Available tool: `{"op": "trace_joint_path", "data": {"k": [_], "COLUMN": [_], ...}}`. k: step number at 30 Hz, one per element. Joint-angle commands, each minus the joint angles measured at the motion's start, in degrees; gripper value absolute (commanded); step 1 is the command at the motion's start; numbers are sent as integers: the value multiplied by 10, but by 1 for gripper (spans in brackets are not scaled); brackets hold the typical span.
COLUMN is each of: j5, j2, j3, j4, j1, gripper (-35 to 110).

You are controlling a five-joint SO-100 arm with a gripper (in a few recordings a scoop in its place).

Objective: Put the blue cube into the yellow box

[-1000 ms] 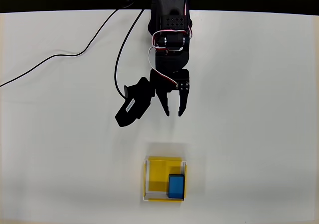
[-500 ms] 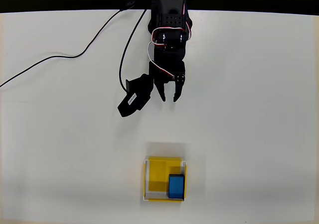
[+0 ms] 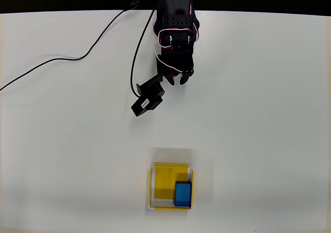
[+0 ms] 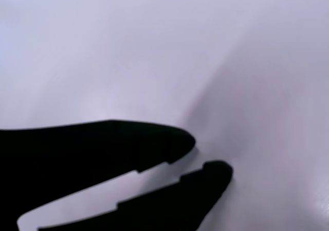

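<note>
In the overhead view the blue cube (image 3: 182,193) rests inside the yellow box (image 3: 162,180), in its lower right corner. The box stands near the table's front edge. My black gripper (image 3: 177,81) hangs far up the picture from the box, close under the arm's body, with white table beneath it. In the wrist view the gripper (image 4: 205,156) has a narrow gap between its two dark fingers, and nothing sits in that gap.
A black module with a white label (image 3: 148,99) juts out to the left of the gripper in the overhead view. A black cable (image 3: 77,57) trails across the upper left of the table. White tabletop (image 3: 258,114) lies between arm and box.
The arm has pulled back up the picture, away from the box, and folded in. The fingers have narrowed slightly. Cube and box have not moved.
</note>
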Motion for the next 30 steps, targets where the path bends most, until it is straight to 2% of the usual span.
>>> {"op": "trace_joint_path", "data": {"k": [1,30], "j5": [9,10], "j2": [16,16], "j3": [16,16], "j4": [12,12], "j1": [-20,-48], "gripper": [7,7]}}
